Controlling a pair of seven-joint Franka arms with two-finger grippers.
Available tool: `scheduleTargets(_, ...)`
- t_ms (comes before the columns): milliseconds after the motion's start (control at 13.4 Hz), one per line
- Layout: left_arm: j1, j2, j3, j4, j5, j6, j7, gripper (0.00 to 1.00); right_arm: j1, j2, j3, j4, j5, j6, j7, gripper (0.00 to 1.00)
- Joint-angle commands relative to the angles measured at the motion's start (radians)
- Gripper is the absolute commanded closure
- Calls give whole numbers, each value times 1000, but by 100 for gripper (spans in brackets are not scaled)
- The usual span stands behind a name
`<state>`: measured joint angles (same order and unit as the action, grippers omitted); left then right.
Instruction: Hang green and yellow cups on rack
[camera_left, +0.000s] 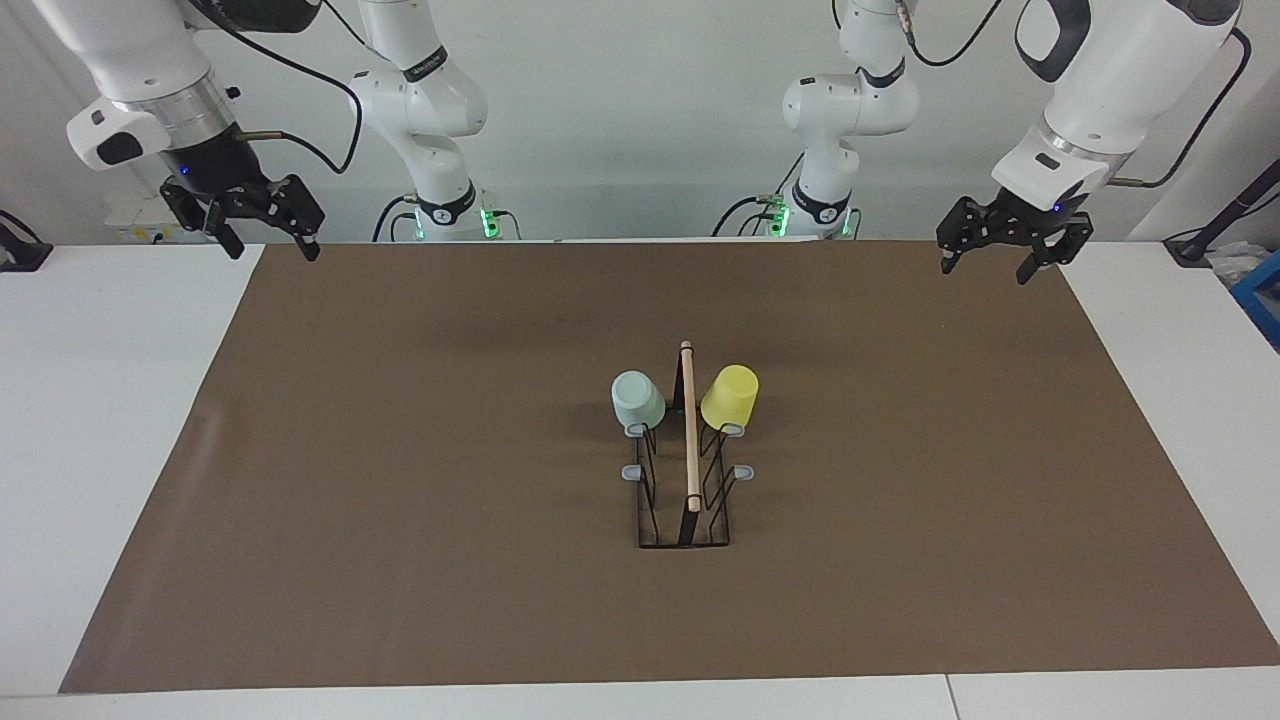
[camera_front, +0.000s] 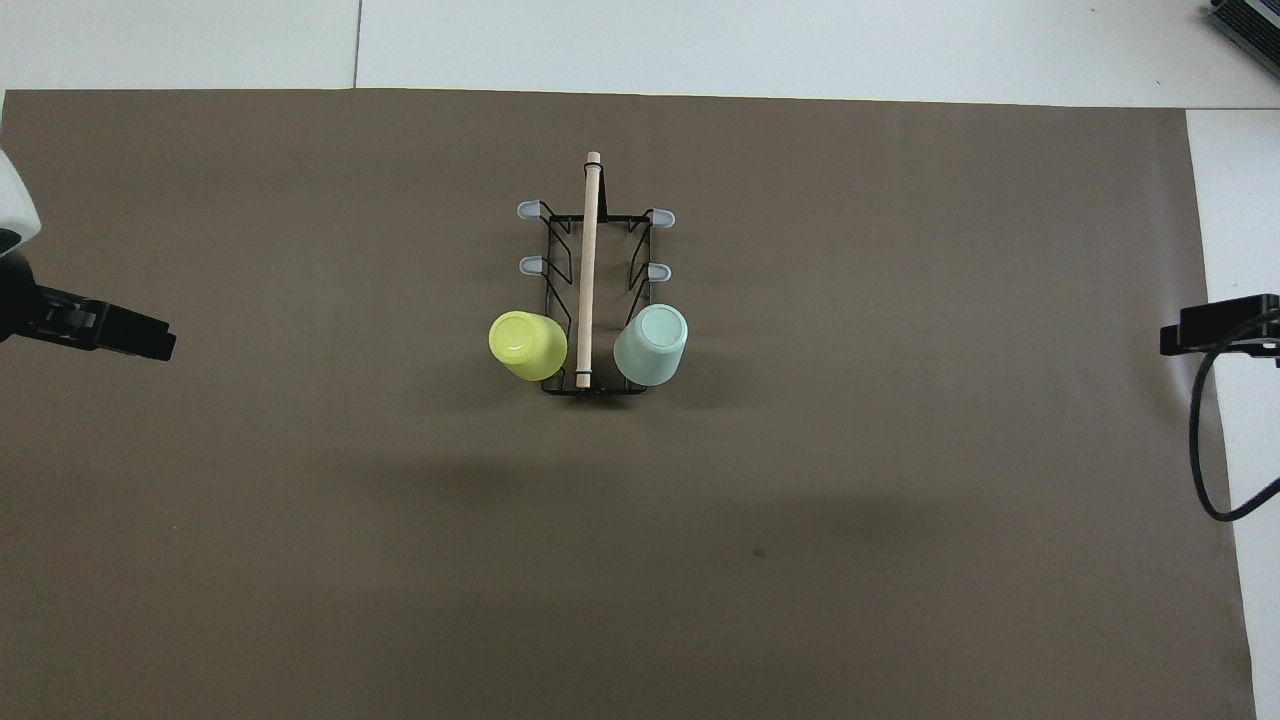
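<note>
1. The left gripper (camera_left: 982, 262) hangs with its fingers apart and empty over the side edge of the brown paper mat (camera_left: 400, 500) at the left arm's end of the table, well apart from the small black wire rack with a light wooden dowel along its top (camera_left: 689, 470).
2. The right gripper (camera_left: 272, 243) is likewise spread and empty, over the mat's side edge at the right arm's end, also well apart from the rack.
3. The pale mint green tapered plastic cup (camera_left: 637, 400) sits upturned on the rack's prong nearest the robots, on the side toward the right arm.
4. The bright lemon yellow tapered plastic cup (camera_left: 730, 397) sits upturned on the matching prong toward the left arm; both cups tilt outward from the dowel.
5. The hanging looks finished, so what remains is risk, not work. Each cup leans on a single prong, and a knock to the light rack could tip one off.
6. An arm swinging low past the rack could catch the dowel and drag the whole frame.
</note>
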<state>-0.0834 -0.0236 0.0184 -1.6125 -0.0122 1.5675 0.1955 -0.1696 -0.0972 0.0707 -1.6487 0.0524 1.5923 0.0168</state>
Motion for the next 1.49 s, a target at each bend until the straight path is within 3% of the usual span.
scheduleTargets(0,11,-6,-3,5,-9,2,1,0,2,0,-3,16,-3,-12,25,0)
scheduleTargets(298,10,-6,-3,5,-9,-3,2,0,64,8,-61,32,-2,-18,25,0)
scheduleTargets(1417,11,-9,-2,0,-9,-14,1,0,91,34,-83,96,-11,-55,29,0)
